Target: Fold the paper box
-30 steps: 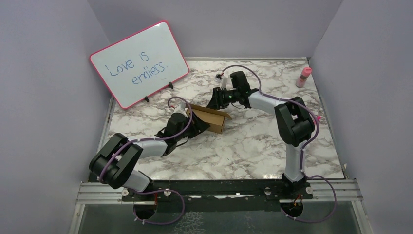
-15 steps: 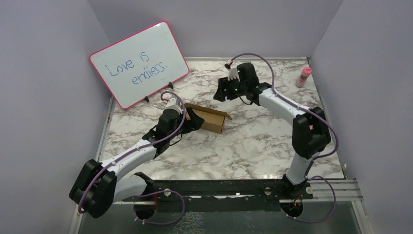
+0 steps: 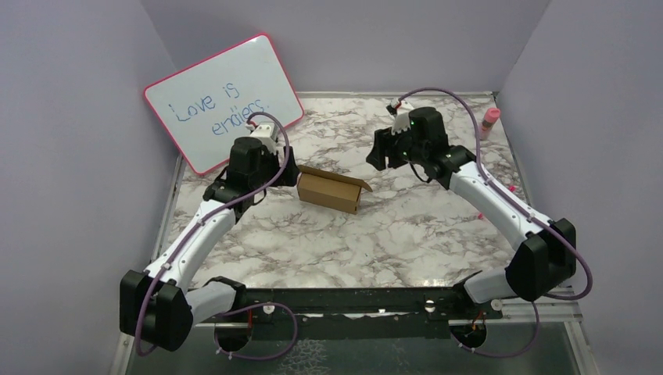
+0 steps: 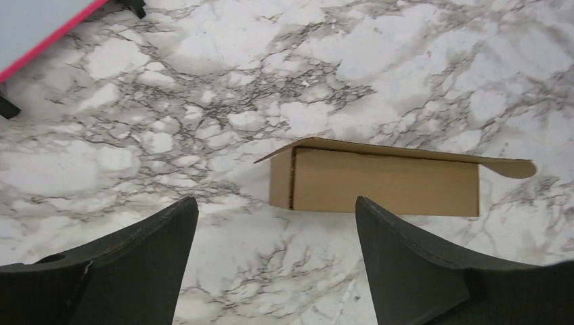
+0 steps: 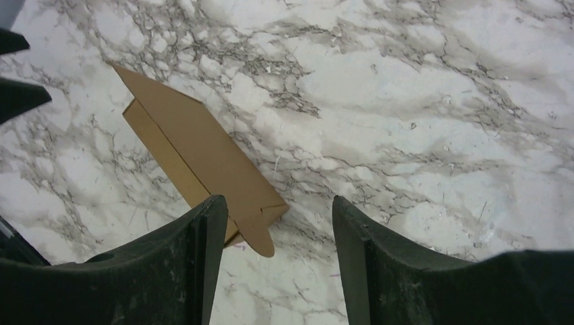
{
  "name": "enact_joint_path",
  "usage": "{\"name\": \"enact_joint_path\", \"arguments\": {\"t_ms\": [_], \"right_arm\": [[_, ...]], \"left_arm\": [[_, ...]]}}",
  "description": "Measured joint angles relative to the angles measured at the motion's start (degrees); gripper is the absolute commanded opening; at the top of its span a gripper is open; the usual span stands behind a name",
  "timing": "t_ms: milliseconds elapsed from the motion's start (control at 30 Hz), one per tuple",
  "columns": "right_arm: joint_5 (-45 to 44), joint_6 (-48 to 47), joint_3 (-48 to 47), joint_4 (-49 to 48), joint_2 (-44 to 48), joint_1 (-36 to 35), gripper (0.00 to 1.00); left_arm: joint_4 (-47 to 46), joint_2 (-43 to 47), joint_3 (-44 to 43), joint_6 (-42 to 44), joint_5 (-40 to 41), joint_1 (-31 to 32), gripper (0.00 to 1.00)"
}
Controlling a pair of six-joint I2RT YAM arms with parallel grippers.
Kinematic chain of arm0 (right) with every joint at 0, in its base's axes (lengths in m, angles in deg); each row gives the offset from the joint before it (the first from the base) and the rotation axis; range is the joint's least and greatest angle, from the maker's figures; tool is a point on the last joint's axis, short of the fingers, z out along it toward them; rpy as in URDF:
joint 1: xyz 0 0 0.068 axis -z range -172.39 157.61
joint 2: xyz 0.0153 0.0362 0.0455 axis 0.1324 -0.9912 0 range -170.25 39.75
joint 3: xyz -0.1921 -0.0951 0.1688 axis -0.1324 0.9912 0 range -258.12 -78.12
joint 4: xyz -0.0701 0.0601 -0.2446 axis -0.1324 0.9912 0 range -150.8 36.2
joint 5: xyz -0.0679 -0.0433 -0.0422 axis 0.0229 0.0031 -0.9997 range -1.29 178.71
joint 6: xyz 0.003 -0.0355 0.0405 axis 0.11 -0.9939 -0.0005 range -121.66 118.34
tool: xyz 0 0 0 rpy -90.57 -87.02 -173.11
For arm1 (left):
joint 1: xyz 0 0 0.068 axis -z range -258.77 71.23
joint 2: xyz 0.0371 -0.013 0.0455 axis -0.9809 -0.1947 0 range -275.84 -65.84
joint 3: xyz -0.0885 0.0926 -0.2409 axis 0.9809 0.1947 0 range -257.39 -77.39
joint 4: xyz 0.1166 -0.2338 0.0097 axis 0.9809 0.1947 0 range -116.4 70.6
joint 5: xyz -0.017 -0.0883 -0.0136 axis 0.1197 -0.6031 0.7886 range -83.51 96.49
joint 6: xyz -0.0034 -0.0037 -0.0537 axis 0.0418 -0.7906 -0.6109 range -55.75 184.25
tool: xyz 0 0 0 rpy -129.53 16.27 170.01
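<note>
The box (image 3: 332, 190) lies on its side on the table (image 3: 406, 234), left of centre. It is already a closed-looking carton, and neither arm touches it. Along its top edge the lid (image 4: 379, 150) overhangs slightly, and a rounded tab (image 4: 516, 168) sticks out loose at one end. At the other end a dark seam shows, so that flap may not be fully seated.

Your left gripper (image 4: 275, 203) hovers just beside the box with its fingers spread wide and nothing between them. Your right gripper (image 5: 277, 203) hangs farther off, above the tab end, less widely open and empty.

The main risk is the box skating. It looks light, and the marble offers little grip, so a one-sided push on the tab would likely slide or spin it rather than tuck anything. Brace the opposite end first.

Pressing down hard could cave in the hollow wall. If the tab meets the edge instead of the slot, it may crease outward. The whiteboard (image 3: 223, 101) stands close behind your left arm, so watch your elbow swing.
</note>
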Motion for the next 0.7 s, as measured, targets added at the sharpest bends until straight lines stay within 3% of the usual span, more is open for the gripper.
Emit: {"name": "enact_joint_path", "arguments": {"t_ms": [167,367,700], "right_arm": [[0.72,-1.22,4.07,1.86,3.21,0.0,0.58],[2.73,-2.1,9.29,1.79,4.57,-0.5,0.52],[4.13,-3.82,11.08,-0.63,3.1,-3.08,0.47]], "left_arm": [[5.86,-4.76,-6.14,9.86,-4.9,-3.89,0.85],[11.15,-9.99,-11.96,19.08,-9.84,-4.31,0.82],[15.02,-14.43,-14.14,27.34,-14.69,-4.31,0.77]]}}
